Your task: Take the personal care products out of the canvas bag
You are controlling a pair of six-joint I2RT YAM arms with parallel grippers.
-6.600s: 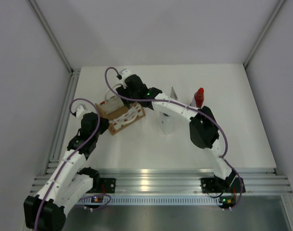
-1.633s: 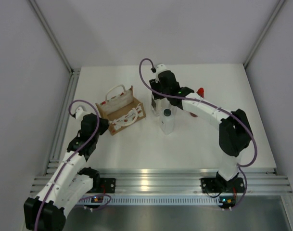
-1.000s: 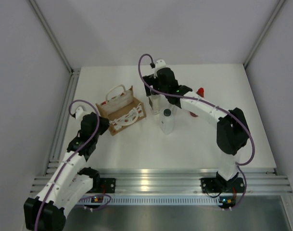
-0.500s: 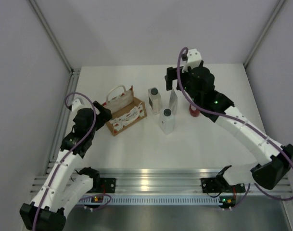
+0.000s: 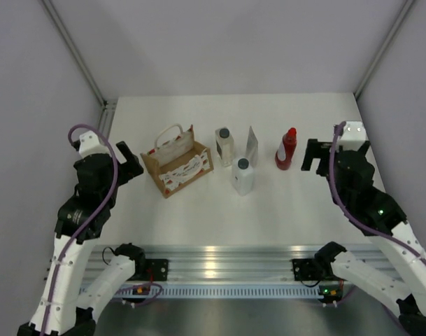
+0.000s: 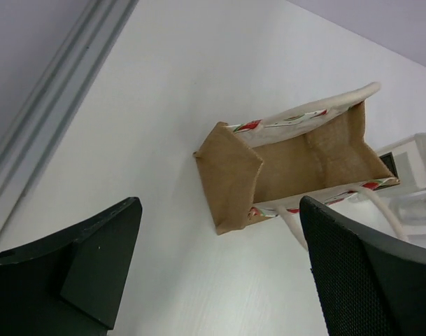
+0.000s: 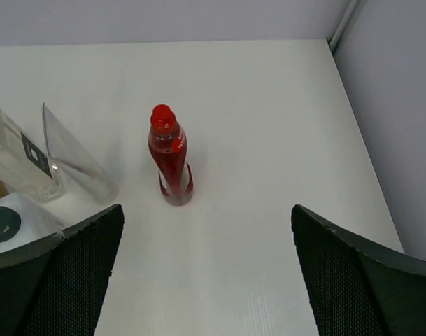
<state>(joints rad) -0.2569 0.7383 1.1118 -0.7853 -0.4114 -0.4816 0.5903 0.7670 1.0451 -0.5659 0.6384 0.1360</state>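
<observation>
Now the pale bottle (image 5: 224,145), tube (image 5: 252,145) and red bottle (image 5: 286,148) stand in a row on the table (image 5: 199,210), right of the upright bag (image 5: 176,161). The white bottle (image 5: 243,176) stands just nearer. The left gripper (image 5: 129,161) and right gripper (image 5: 312,155) hang apart from them, jaws spread wide, holding nothing.

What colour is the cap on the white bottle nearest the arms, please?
Dark grey round cap on the white plastic bottle, clearest in the top external view.

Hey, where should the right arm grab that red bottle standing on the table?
Pinch the red bottle across its body below the tapered cap, coming level from its right: it stands upright, that side is free, the silvery tube close on its left.
</observation>
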